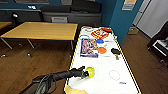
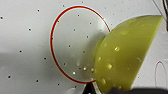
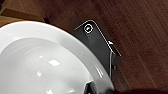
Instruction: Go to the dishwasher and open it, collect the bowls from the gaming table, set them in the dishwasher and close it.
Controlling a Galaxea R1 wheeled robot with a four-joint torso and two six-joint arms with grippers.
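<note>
1. The left gripper (image 1: 84,72) grasps the yellow-green bowl (image 1: 90,71) by its rim, over the near part of the gaming table (image 1: 105,82); the left arm (image 1: 60,75) reaches in from the table's near left corner.
2. In the left wrist view the yellow-green bowl (image 2: 122,55) shows its outer side, tilted, with small bright droplets or highlights on it. I cannot tell whether it touches the tabletop or hangs just above it.
3. Beneath that bowl the white tabletop (image 2: 27,50) is speckled with small dark dots and carries a red circle (image 2: 51,42) drawn on it; the bowl overlaps one side of the circle.
4. In the right wrist view a white bowl (image 3: 37,62) sits large against the camera, glossy inside, above a dark wooden floor (image 3: 140,32). Whether the right fingers are clenched on it cannot be told.
5. Further along the table lie an orange bowl (image 1: 102,50) and, just right of it near the yellow rim, a black table-tennis paddle (image 1: 115,51).
6. Left of the orange one lies a flat game box (image 1: 88,48); a red box (image 1: 100,33) lies at the far end.
7. A yellow-wood table (image 1: 41,30) stands to the left, apart from the gaming table.
</note>
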